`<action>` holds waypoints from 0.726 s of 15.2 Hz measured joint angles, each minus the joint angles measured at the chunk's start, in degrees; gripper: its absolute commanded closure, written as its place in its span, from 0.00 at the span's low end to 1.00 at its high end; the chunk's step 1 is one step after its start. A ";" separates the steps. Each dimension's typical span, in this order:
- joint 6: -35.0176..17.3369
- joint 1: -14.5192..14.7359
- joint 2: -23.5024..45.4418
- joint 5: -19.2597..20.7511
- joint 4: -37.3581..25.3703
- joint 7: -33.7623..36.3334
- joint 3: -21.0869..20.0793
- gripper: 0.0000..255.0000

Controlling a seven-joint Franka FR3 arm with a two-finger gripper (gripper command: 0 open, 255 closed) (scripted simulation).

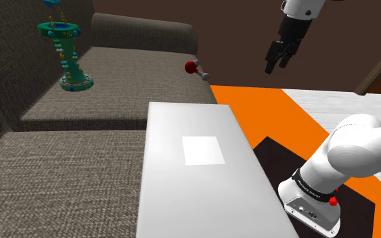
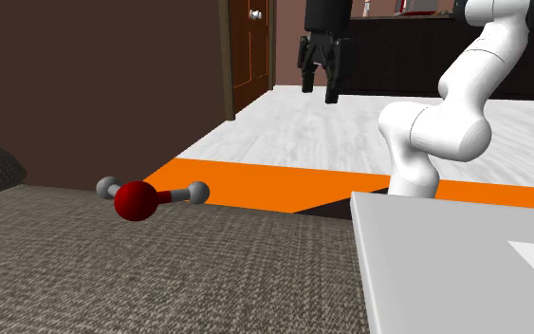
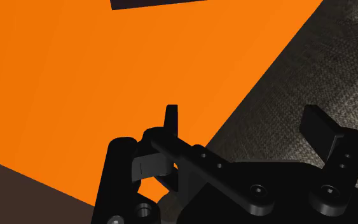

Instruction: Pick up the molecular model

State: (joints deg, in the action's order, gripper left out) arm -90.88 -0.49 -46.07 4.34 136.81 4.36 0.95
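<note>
Model lies at sofa edge, just beside the drop to the orange floor. Gripper hangs beyond, well above, fingers apart, empty. Risk: round balls, so a glancing finger may roll it off.

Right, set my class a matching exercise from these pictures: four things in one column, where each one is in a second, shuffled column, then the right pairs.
Things
1. molecular model
2. hand
3. green toy tower
4. white box

Places
A. upright on the sofa seat, near the backrest
B. beside the sofa, with a paler square on top
C. up in the air over the orange floor, open
D. lying at the edge of the sofa seat

Pairs: 1-D, 2-C, 3-A, 4-B
</note>
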 measured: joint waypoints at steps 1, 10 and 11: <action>0.00 0.00 0.00 0.00 0.00 0.00 0.00 0.00; -15.17 0.68 13.09 -2.34 -2.53 4.08 -1.43 0.00; -16.99 0.76 14.98 -2.58 -3.24 4.57 -1.63 0.00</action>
State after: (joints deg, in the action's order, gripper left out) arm -107.86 0.27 -31.09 1.76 133.57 8.94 -0.68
